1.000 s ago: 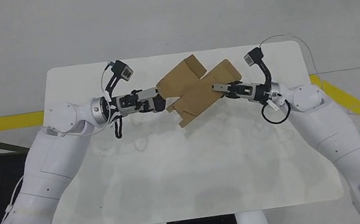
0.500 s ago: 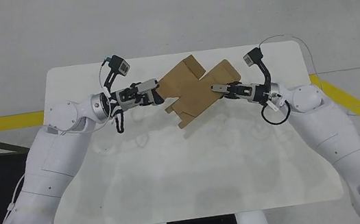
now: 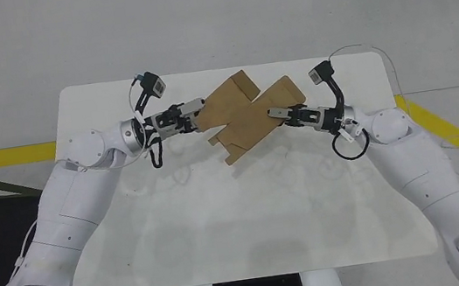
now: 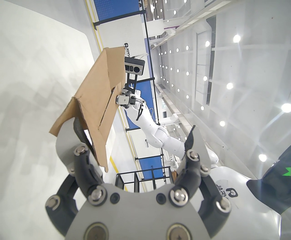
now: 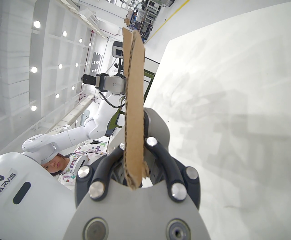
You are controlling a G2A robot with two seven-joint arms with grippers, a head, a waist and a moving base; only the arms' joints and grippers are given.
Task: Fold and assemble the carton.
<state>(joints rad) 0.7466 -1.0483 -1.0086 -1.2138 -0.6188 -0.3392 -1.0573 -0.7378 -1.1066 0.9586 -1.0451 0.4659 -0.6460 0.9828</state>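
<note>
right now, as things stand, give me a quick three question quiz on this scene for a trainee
1. True or false: the right gripper is shut on an edge of the carton.
2. Pick one. The left gripper is: A) shut on the carton B) open, with one finger by the carton's edge C) shut on nothing
3. Fill in: the carton is made of brown corrugated ____.

Key: 1 true; 2 B; 3 cardboard
</note>
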